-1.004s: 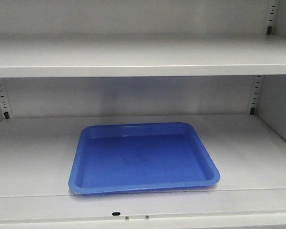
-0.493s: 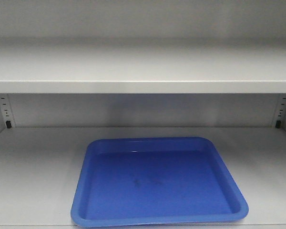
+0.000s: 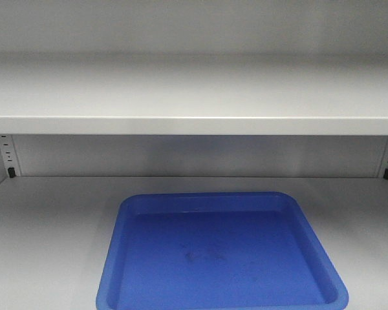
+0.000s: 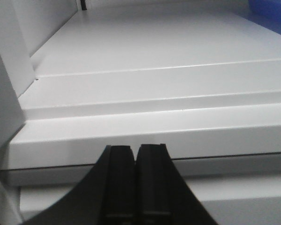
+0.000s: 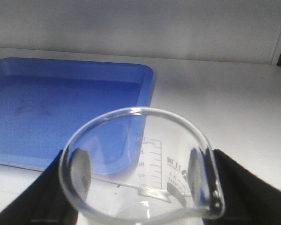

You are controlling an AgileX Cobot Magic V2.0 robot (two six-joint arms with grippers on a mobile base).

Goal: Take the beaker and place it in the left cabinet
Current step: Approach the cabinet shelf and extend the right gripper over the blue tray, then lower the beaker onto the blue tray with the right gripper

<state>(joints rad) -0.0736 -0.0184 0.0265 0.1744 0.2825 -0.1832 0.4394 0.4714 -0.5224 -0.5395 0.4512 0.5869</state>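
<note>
The clear glass beaker [image 5: 140,164] with grey graduation marks fills the bottom of the right wrist view, and my right gripper [image 5: 140,187] is shut on it, one black finger on each side. It hangs in front of the lower shelf of the left cabinet [image 5: 234,108], just right of a blue tray [image 5: 61,108]. The exterior view shows the cabinet's pale grey shelves [image 3: 194,123] but neither gripper nor the beaker. My left gripper [image 4: 136,150] is shut with nothing in it, just in front of the shelf's front edge [image 4: 145,136].
A flat blue tray [image 3: 220,258] lies on the lower shelf, centre to right. An upper shelf spans the exterior view above it. Slotted rails [image 3: 6,155] stand in the back corners. The cabinet's left side wall [image 4: 9,61] stands close to my left gripper.
The exterior view has moved closer into the cabinet: the tray looms larger and lower, the upper shelf's edge sits lower in frame, and the lower shelf's front lip has dropped out of view.
</note>
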